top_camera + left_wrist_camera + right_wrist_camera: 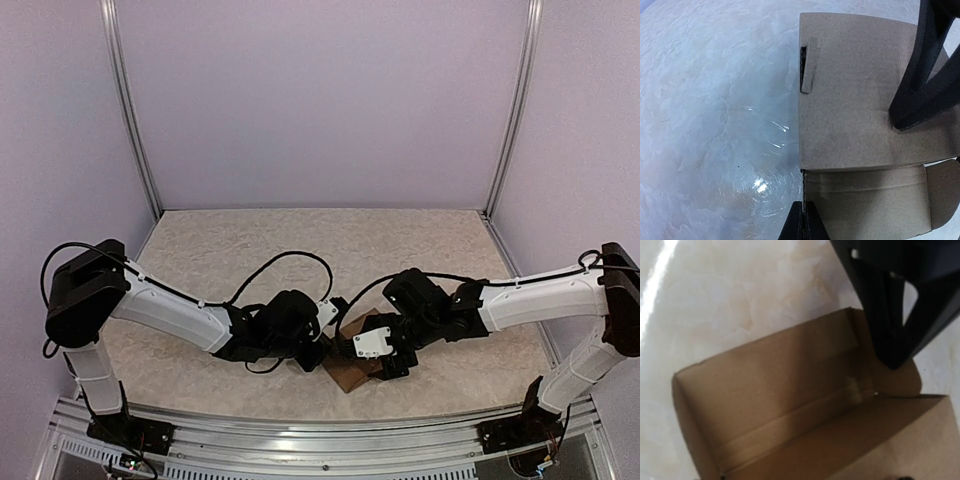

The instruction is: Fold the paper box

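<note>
The paper box (pixel 352 372) is brown cardboard, partly folded, lying near the table's front edge between both arms. In the left wrist view its flat panel (pixel 855 100) has a slot along the left edge, with an open cavity below it. My left gripper (pixel 804 206) is shut on the thin upright edge of a box wall. One dark finger (pixel 920 90) of my right gripper (pixel 388 366) rests on the flat panel. The right wrist view looks into the box's hollow inside (pixel 790 400); its own fingertips are out of frame, and the left gripper's fingers (pixel 892 325) reach the far corner.
The tabletop (pixel 300 250) is pale and marbled, glossy with a light glare in the left wrist view. Lavender walls and metal posts (pixel 135 120) enclose the back and sides. The arms' cables loop above the box.
</note>
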Robot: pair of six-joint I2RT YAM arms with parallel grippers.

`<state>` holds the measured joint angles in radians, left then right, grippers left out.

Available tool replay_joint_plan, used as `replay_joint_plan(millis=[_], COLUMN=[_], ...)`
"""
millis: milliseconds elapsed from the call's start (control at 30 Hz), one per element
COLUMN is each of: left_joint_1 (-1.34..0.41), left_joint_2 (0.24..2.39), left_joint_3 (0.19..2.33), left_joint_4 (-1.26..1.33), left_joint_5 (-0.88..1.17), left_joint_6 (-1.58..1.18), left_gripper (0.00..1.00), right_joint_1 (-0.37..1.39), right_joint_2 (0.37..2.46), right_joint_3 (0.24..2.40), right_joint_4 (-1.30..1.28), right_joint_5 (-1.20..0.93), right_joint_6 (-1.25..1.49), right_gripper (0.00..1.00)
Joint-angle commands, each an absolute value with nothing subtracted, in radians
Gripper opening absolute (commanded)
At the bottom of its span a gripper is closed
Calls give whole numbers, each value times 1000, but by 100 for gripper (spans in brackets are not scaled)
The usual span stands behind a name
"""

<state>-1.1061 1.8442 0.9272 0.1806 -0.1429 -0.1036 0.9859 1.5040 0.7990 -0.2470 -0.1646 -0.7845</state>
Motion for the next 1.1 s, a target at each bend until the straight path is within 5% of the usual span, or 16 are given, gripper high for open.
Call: replay_joint_plan(millis=[0, 1067], left_joint_1=[-1113, -1080], left_joint_2=[1806, 1860], left_joint_3=[936, 963], left_joint_4=[270, 287], left_joint_5=[-151, -133], left_joint_6=[-88, -139], left_gripper=[0, 0], right_joint_1=[978, 949], right_joint_2=[1526, 1534], right_joint_3=[759, 756], right_joint_4=[-353, -358], right_joint_5=[-197, -236], right_joint_6=[-768, -790], right_gripper=[83, 80])
